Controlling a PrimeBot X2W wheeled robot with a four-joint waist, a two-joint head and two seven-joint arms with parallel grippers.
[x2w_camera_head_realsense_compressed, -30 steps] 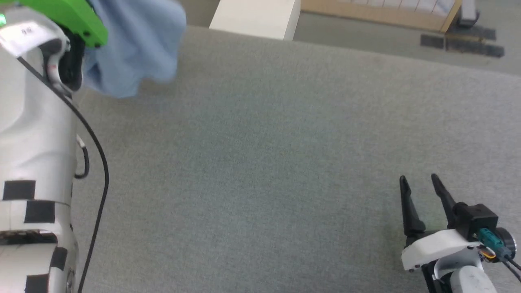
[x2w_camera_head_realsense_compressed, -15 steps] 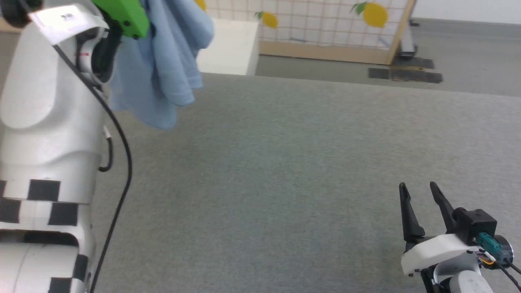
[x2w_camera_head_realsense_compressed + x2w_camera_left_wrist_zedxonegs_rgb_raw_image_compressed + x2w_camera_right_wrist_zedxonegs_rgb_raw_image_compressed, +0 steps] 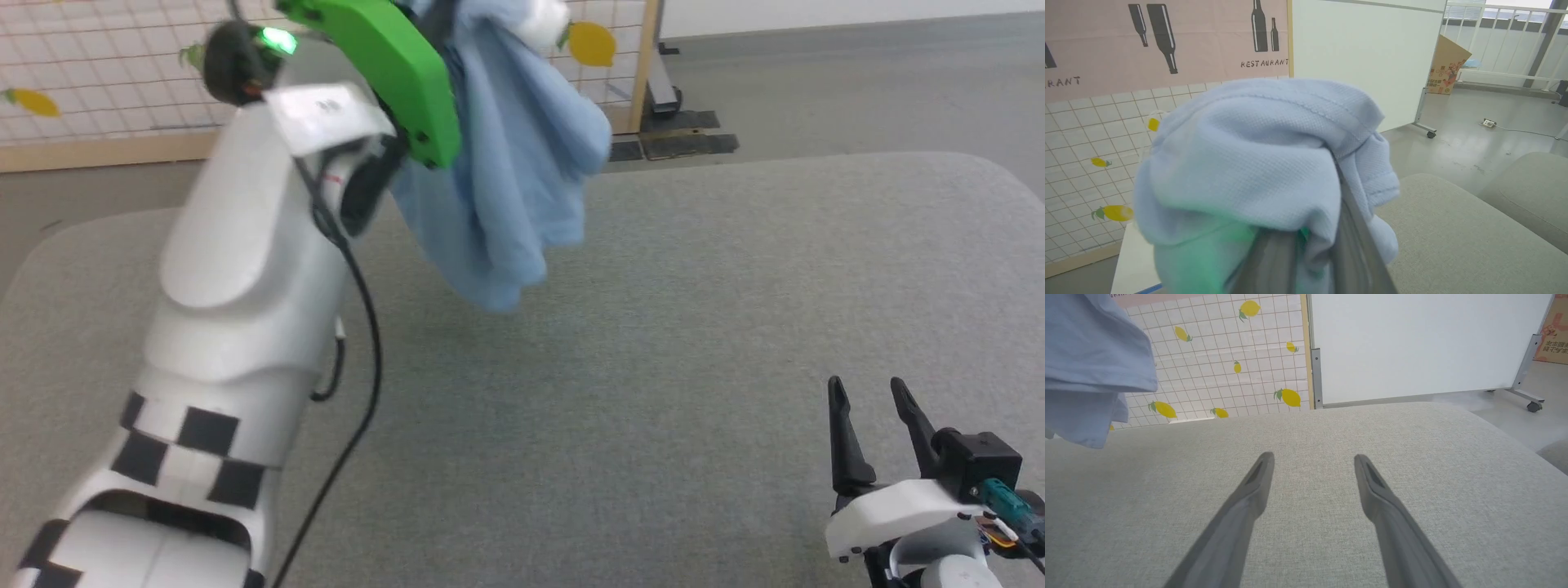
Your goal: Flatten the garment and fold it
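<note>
Right gripper (image 3: 865, 384) sits low over the grey cushion (image 3: 653, 343), its fingers spread wide with nothing between them. Farther off, the left gripper (image 3: 1314, 245) is up high, its fingers narrow and pinching the garment (image 3: 506, 180). The garment hangs bunched, long axis vertical, lowest fold pointing down. Collar, placket and the left fingertips are buried in folds.

Grey cushion (image 3: 694, 343) before lemon-print screen (image 3: 1216, 343) and white partition (image 3: 1412, 343).

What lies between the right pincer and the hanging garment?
Nothing but bare grey cushion, seen in the head view between the right pincer and the garment.
</note>
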